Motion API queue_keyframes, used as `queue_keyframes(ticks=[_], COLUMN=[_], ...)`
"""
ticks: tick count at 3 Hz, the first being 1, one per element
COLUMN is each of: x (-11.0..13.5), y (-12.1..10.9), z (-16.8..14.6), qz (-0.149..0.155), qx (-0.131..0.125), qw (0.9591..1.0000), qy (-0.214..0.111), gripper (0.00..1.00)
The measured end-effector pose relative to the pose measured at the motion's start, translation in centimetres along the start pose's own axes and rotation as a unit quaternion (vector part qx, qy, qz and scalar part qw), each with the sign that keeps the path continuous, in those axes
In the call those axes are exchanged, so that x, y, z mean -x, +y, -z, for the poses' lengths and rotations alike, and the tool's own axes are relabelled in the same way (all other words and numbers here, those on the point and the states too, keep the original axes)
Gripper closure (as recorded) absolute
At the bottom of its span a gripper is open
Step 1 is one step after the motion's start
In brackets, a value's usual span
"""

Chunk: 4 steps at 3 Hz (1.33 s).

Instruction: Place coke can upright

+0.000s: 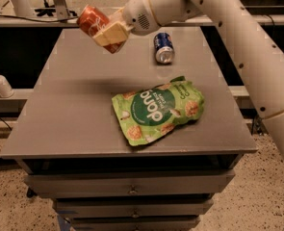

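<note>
The coke can (92, 21) is red with a silver end and hangs tilted in the air above the far left part of the grey table (74, 100). My gripper (109, 33) is shut on the coke can, its tan fingers (113, 32) clamped across the can's body. The white arm reaches in from the upper right.
A blue can (163, 47) lies on its side at the far middle of the table. A green snack pouch (158, 109) lies flat right of centre near the front. A white bottle (0, 83) stands on a shelf off the table's left edge. Drawers sit below the tabletop.
</note>
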<state>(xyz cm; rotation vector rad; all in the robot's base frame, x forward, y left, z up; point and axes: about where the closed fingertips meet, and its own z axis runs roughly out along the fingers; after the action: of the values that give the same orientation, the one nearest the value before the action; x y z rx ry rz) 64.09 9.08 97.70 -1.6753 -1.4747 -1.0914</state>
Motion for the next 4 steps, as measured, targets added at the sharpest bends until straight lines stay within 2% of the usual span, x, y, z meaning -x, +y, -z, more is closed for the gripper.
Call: queue_keyframes(ticks=[1,2,4], x=[1.5,1.5,0.8], y=[-0.8,-0.8,0.6], z=[3.7,3.6,3.9], qz=[0.021,0.02,0.074], qx=[-0.012,-0.012,-0.036], qw=[0.9994,0.9994,0.996], qy=[0.026,0.026,0.035], gripper=[1.0,1.0,1.0])
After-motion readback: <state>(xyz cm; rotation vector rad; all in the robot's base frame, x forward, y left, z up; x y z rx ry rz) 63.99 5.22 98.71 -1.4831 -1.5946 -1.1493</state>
